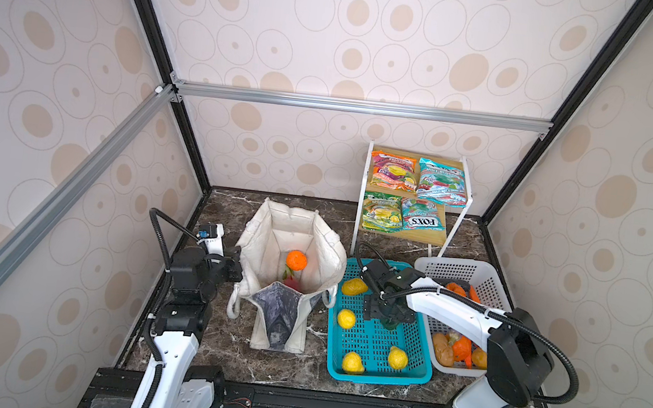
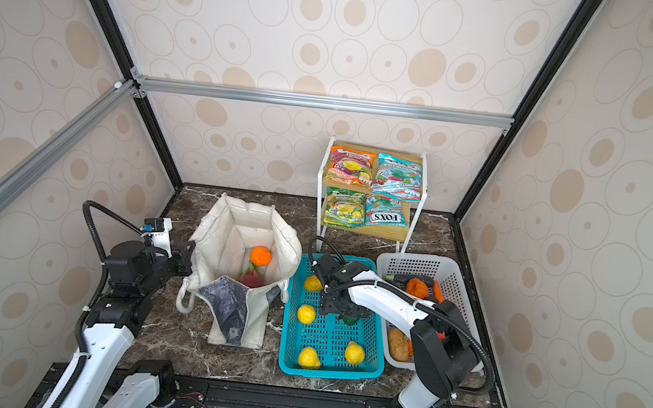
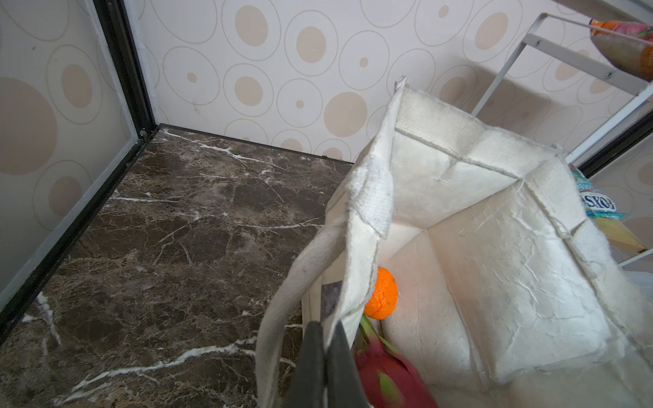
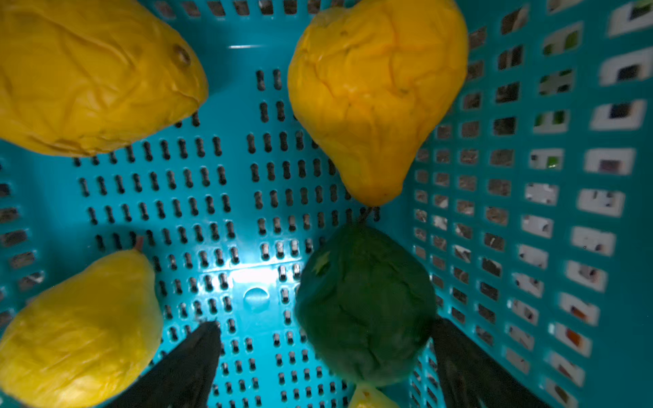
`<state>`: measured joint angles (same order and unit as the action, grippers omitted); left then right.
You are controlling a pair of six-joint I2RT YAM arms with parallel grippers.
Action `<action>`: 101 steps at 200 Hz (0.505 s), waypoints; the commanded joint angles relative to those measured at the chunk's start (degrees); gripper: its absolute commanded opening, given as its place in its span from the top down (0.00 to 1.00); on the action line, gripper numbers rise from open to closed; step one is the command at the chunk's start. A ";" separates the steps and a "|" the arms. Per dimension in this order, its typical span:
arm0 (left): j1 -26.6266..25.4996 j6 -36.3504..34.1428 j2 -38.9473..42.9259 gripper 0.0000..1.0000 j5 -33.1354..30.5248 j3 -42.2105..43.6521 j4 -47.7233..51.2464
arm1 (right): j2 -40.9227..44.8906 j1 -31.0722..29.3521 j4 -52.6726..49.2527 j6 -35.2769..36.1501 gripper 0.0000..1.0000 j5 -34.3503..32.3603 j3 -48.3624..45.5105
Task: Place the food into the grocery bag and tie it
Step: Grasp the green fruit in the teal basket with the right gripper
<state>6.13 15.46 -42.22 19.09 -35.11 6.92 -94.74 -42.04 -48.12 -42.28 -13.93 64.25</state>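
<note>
The grocery bag (image 1: 293, 226) stands open on the left of the marble table, with an orange (image 1: 296, 260) and a pink dragon fruit (image 1: 291, 284) at its bottom. My left gripper (image 3: 327, 326) is shut on the bag's near-left rim, next to a white handle (image 3: 282, 307). In the teal basket (image 1: 376, 376) my right gripper (image 4: 325, 325) is open and lowered around a dark green fruit (image 4: 365, 303). The fruit lies close to one finger, with a wide gap to the other finger (image 4: 198, 353). In both top views the gripper (image 1: 389, 319) hides most of it.
Several yellow fruits (image 1: 346, 318) lie in the teal basket. To its right, a white basket (image 1: 451, 265) holds a brown potato (image 1: 442, 348) and orange vegetables. A white two-tier shelf (image 1: 458, 224) at the back carries orange (image 1: 393, 173) and teal (image 1: 442, 182) candy packets.
</note>
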 commanded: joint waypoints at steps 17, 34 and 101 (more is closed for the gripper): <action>0.44 -1.49 0.42 1.00 0.02 -0.92 -0.78 | -2.37 -0.03 3.64 -0.28 0.14 2.29 -1.61; 0.42 -1.47 0.50 1.00 0.06 -0.90 -0.85 | -2.27 -0.11 4.82 -0.25 0.15 2.14 -2.02; 0.45 -1.47 0.76 1.00 -0.07 -0.88 -0.84 | -6.05 -0.15 4.91 -0.44 0.34 3.10 -0.97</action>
<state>6.11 15.42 -42.19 19.11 -35.11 6.92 -100.05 -42.04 -42.35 -41.95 -11.79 62.78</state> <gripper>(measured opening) 0.048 0.683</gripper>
